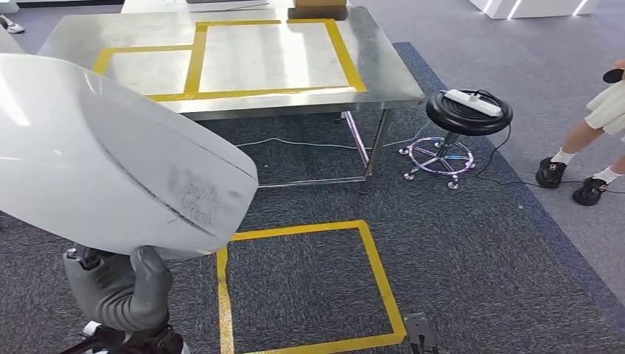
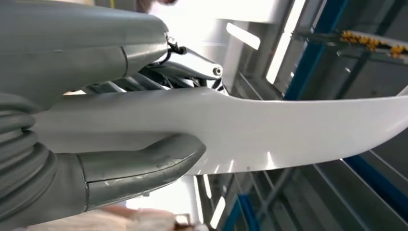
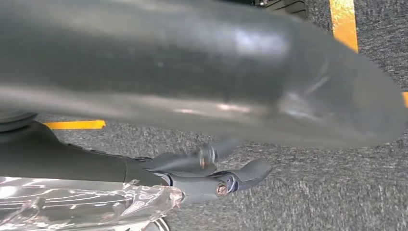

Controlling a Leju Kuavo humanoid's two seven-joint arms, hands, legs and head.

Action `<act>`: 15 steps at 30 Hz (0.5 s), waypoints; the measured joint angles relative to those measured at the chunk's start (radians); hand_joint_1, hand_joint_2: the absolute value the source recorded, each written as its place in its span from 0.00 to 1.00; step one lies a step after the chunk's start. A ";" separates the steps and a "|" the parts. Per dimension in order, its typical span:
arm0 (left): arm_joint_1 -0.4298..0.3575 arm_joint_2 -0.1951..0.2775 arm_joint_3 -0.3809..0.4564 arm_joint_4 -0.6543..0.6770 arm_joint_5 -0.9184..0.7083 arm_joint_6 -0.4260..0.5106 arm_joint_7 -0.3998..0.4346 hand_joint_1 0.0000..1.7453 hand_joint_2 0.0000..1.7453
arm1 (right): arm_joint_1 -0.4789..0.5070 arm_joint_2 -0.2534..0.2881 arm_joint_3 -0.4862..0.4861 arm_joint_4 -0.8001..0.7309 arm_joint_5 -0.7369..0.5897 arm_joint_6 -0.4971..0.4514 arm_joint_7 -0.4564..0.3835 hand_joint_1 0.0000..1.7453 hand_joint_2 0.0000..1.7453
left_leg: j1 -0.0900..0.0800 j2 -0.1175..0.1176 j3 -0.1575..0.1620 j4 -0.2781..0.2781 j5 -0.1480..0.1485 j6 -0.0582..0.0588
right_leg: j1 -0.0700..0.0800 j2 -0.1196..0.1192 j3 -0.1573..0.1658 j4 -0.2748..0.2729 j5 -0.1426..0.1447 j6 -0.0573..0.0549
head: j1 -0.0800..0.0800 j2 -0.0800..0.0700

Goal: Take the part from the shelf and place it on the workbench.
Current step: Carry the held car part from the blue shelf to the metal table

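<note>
White part gripped in left hand; workbench edge ahead; right hand unclear.

Yellow-taped steel workbench, brown box

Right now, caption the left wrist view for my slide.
Left hand grips the white part edge between thumb and fingers.

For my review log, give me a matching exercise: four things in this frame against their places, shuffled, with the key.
Things:
1. white part
2. power strip
3. cardboard box
4. yellow taped square

Places:
A. on the carpet before the workbench
B. at the workbench's far edge
C. held by the left hand
D. on the black stool

Pairs: 1-C, 2-D, 3-B, 4-A
</note>
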 joint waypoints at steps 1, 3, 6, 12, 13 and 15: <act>0.000 -0.001 0.001 0.004 -0.009 0.014 0.005 1.00 1.00 | 0.000 0.000 0.000 0.000 0.000 -0.001 0.001 0.00 0.00 | 0.002 0.001 0.001 -0.001 0.002 0.004 | -0.001 -0.002 -0.019 0.041 -0.025 0.005 | 0.002 0.000; 0.002 -0.001 0.003 0.016 -0.014 0.025 0.011 1.00 1.00 | 0.002 0.000 0.000 0.000 0.000 -0.002 0.002 0.00 0.00 | 0.001 0.001 0.000 -0.001 0.002 0.009 | -0.002 -0.004 -0.077 0.171 -0.089 0.011 | 0.006 0.000; 0.005 -0.001 0.004 0.032 -0.012 0.030 0.017 1.00 1.00 | 0.005 0.000 0.000 0.000 0.000 -0.002 0.002 0.00 0.00 | 0.001 0.001 0.001 -0.001 0.002 0.009 | -0.002 -0.004 -0.108 0.242 -0.095 0.014 | 0.006 0.000; 0.006 -0.006 0.010 0.041 0.045 -0.014 0.011 1.00 1.00 | 0.003 0.000 0.000 0.000 0.003 -0.005 0.001 0.00 0.00 | -0.006 0.000 0.003 0.000 -0.001 -0.013 | 0.000 -0.001 0.024 -0.019 0.005 -0.006 | 0.004 0.000; 0.005 -0.006 0.010 0.041 0.050 -0.025 0.007 1.00 1.00 | 0.003 0.000 0.000 0.000 0.007 -0.005 0.001 0.00 0.00 | -0.005 0.000 0.003 -0.002 0.000 -0.019 | 0.000 -0.001 0.022 -0.020 0.007 -0.014 | 0.004 0.000; 0.002 -0.006 0.010 0.040 0.063 -0.062 -0.009 1.00 1.00 | 0.003 0.000 0.000 0.000 0.017 -0.005 0.000 0.00 0.00 | -0.003 0.000 -0.003 0.012 -0.014 -0.030 | -0.002 -0.001 0.022 -0.023 0.010 -0.027 | 0.002 0.000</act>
